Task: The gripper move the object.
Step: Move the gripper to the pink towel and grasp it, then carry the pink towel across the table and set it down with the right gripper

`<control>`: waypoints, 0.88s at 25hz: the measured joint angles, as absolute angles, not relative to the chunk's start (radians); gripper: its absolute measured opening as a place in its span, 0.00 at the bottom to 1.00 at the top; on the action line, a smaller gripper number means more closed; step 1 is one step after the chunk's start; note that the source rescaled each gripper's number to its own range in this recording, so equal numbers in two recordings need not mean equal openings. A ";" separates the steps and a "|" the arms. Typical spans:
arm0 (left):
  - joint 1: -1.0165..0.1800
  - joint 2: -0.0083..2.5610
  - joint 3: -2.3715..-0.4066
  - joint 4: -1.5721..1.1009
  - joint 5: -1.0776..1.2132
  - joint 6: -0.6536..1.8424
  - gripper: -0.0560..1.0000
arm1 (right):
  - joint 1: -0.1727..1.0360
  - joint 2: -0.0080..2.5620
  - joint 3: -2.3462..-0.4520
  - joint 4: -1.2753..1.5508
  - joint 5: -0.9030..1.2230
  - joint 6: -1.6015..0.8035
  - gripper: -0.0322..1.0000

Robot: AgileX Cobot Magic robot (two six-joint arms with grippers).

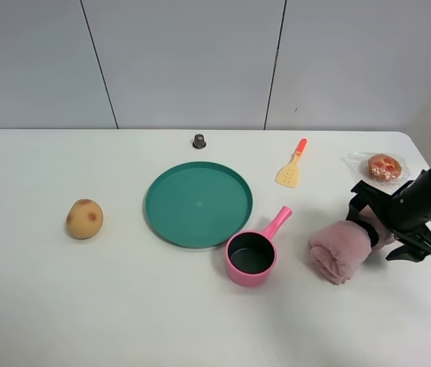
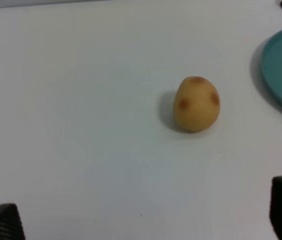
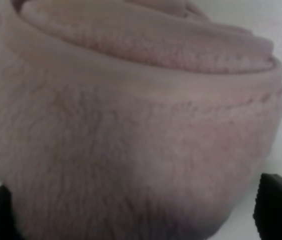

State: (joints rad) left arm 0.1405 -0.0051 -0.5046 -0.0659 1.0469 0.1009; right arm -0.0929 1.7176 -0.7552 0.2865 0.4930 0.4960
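lying on white table (image 1: 32, 306), near its right edge: right gripper (image 1: 374, 229) astride pink towel (image 1: 339, 252), fingers spread wide, unclamped. towel just right of pink saucepan (image 1: 251, 260). left gripper (image 2: 143, 217) released, held high, well away from potato (image 2: 196, 104).

Illumination is bright, even and diffuse, from overhead. The white table (image 1: 32, 306) reads slightly washed out, without glare. The green plate (image 1: 199, 204) casts a thin soft shadow; the potato (image 2: 196, 104) shadows away from it. The right wrist view is blurred, the pink towel (image 3: 131, 140) out of focus.
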 joint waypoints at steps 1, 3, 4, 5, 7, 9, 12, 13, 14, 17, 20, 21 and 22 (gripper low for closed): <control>0.140 -0.005 -0.505 -0.066 1.047 0.101 1.00 | -0.093 1.728 -0.756 0.289 0.486 0.491 0.93; 0.140 -0.005 -0.505 -0.066 1.047 0.101 1.00 | -0.093 1.740 -0.757 0.290 0.481 0.485 0.90; 0.140 -0.005 -0.505 -0.066 1.047 0.101 1.00 | -0.093 1.744 -0.758 0.291 0.476 0.485 0.86; 0.140 -0.005 -0.505 -0.066 1.047 0.101 1.00 | -0.093 1.745 -0.758 0.292 0.471 0.484 0.81; 0.140 -0.005 -0.505 -0.066 1.047 0.101 1.00 | -0.092 1.745 -0.758 0.292 0.464 0.484 0.66; 0.140 -0.005 -0.505 -0.066 1.047 0.101 1.00 | -0.091 1.745 -0.758 0.293 0.458 0.484 0.42; 0.140 -0.005 -0.505 -0.066 1.047 0.101 1.00 | -0.091 1.745 -0.759 0.297 0.457 0.484 0.03; 0.140 -0.005 -0.505 -0.066 1.047 0.101 1.00 | -0.091 1.745 -0.759 0.297 0.457 0.483 0.03; 0.140 -0.005 -0.505 -0.066 1.047 0.101 1.00 | -0.091 1.745 -0.759 0.297 0.457 0.483 0.03; 0.140 -0.005 -0.505 -0.066 1.047 0.101 1.00 | -0.091 1.745 -0.759 0.300 0.457 0.464 0.03; 0.140 -0.005 -0.505 -0.066 1.047 0.101 1.00 | -0.091 1.741 -0.759 0.301 0.465 0.392 0.03; 0.140 -0.005 -0.505 -0.066 1.047 0.101 1.00 | -0.091 1.732 -0.759 0.303 0.472 0.364 0.03; 0.140 -0.005 -0.505 -0.066 1.047 0.101 1.00 | -0.091 1.723 -0.759 0.308 0.488 0.328 0.03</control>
State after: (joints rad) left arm 0.1405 -0.0051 -0.5046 -0.0659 1.0469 0.1009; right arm -0.0910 1.7226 -0.7589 0.3077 0.4880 0.3277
